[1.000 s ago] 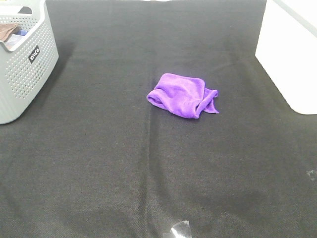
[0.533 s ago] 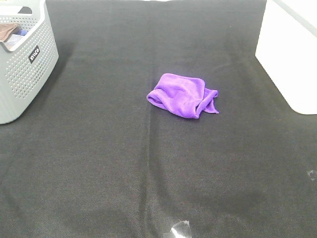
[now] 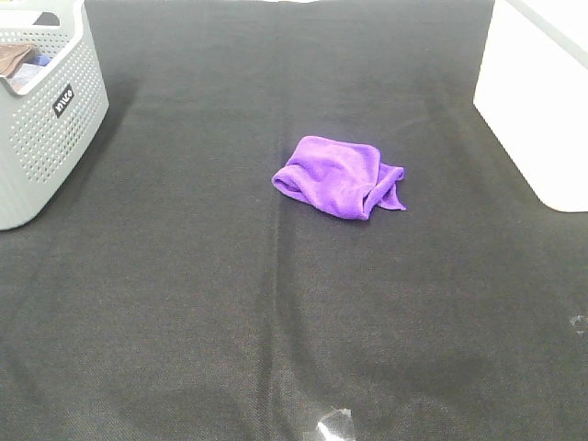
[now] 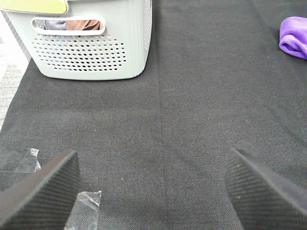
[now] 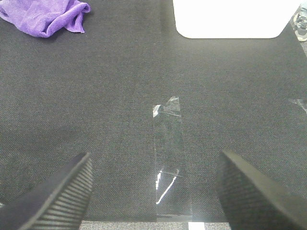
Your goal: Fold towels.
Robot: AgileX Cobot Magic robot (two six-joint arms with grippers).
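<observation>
A coarse black woven table cloth [image 3: 184, 303] carries a smooth white rectangular bin [image 3: 537, 101], a perforated grey plastic basket [image 3: 41, 119] and, near the middle, the crumpled purple microfibre towel [image 3: 338, 176], while the ribbed left gripper [image 4: 153, 191] and right gripper [image 5: 153, 189] hover wide apart, empty.

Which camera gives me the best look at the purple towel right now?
The exterior high view: the whole purple towel lies crumpled in a heap mid-table, every edge in frame. The left wrist view catches only a cut-off corner at the picture's edge. The right wrist view shows a larger part, also cropped.
</observation>
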